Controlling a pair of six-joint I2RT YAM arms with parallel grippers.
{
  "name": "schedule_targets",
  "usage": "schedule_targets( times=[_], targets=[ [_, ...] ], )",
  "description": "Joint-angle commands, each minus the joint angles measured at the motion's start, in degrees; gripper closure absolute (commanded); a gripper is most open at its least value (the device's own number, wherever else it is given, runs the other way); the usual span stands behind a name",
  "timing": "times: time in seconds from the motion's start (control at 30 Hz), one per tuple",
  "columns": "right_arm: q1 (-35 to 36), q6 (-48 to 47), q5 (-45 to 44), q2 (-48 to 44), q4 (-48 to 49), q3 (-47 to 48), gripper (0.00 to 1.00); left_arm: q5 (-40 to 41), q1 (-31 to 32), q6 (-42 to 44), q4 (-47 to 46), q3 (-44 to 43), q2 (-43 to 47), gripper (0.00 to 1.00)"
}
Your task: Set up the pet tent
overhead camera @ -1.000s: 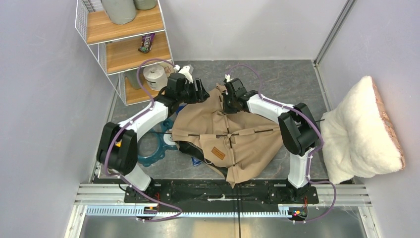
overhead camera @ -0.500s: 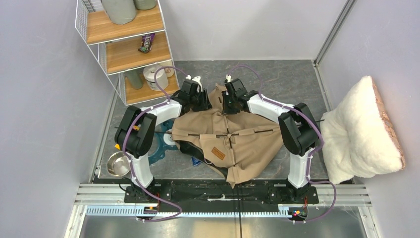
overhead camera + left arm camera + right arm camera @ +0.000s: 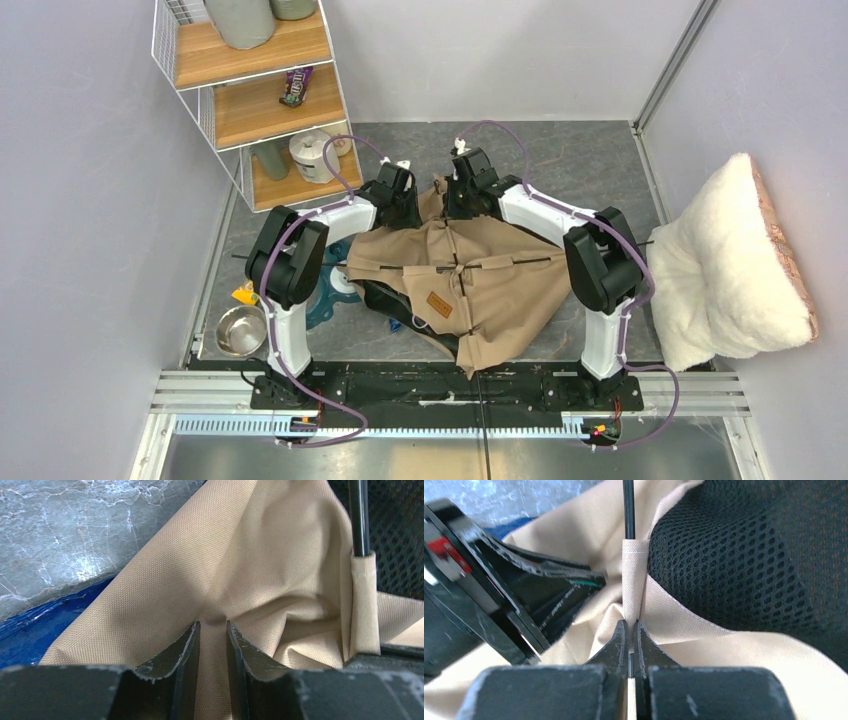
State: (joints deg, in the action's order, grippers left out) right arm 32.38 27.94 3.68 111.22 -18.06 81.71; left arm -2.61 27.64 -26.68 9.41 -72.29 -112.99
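Note:
The pet tent lies collapsed in the middle of the floor, tan fabric with thin black poles and a brown patch label. My left gripper is at its far edge, and in the left wrist view it is partly open around a fold of tan fabric. My right gripper is close beside it, and in the right wrist view it is shut on the tan pole sleeve. A black pole runs out of the sleeve beside the black mesh lining. The pom-pom is not in view.
A wire shelf unit with jars stands at the back left. A metal bowl, a teal object and a yellow item lie left of the tent. The fluffy white cushion leans at the right wall. Blue sheet shows under the fabric.
My left arm has come down onto the tent's far edge, beside the right gripper, uncovering the metal bowl. The right gripper has shifted slightly toward the back.

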Motion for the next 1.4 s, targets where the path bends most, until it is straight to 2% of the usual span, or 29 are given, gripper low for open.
schedule_targets(
  times=[0.0,0.23,0.93,1.37],
  targets=[
    [-0.45,2.73,-0.64,3.52,2.15,5.13,1.0,1.1,0.58,2.2,4.83,-0.24,-1.62,0.68],
    [-1.58,4.53,-2.16,7.36,-0.41,8.66,1.0,1.5,0.58,2.55,5.52,-0.39,-1.97,0.71],
    [-2.74,6.94,-4.9,5.53,-0.84,2.99,1.0,6.0,0.59,2.07,11.38,-4.32,-5.35,0.76],
    [-2.78,6.33,-3.93,1.43,4.11,-2.15,1.0,7.61,0.58,1.72,14.41,-6.11,-7.17,0.8]
  ],
)
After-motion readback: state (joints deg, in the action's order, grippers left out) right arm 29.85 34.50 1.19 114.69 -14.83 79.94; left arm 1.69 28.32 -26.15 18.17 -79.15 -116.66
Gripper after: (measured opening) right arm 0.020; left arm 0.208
